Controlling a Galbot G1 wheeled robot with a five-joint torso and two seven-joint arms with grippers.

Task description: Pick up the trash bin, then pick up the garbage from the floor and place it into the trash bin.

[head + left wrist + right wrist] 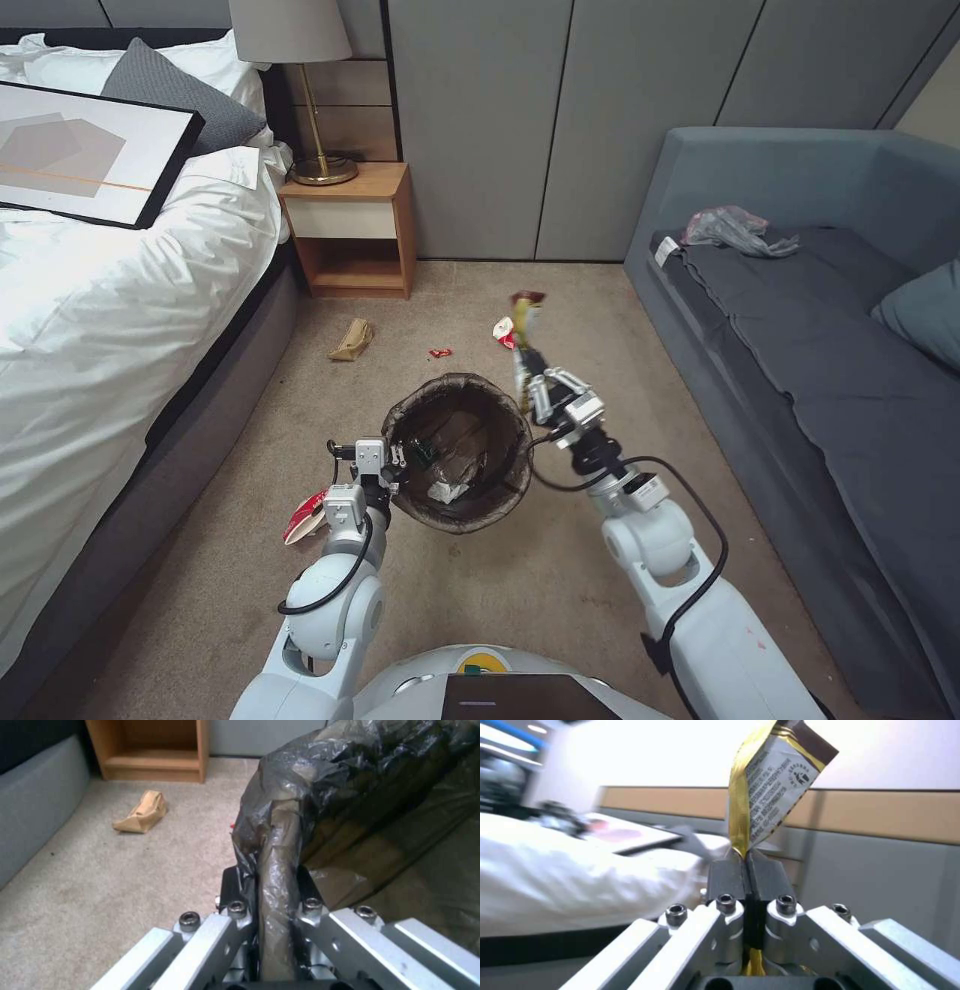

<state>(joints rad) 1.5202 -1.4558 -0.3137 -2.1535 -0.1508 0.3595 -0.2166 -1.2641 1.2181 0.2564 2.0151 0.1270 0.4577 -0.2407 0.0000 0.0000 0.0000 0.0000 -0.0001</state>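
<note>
pinching glossy foil wrapper (772, 783), right pincer (748, 860).

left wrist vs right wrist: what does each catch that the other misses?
Left wrist alone: the left gripper shut on the bin's bagged rim, the brown paper bag on the carpet, and the nightstand.

Right wrist alone: the right gripper shut on a gold wrapper held upright, with the bed and wall panels behind.

Shared: nothing; each looks past its own fingers.
</note>
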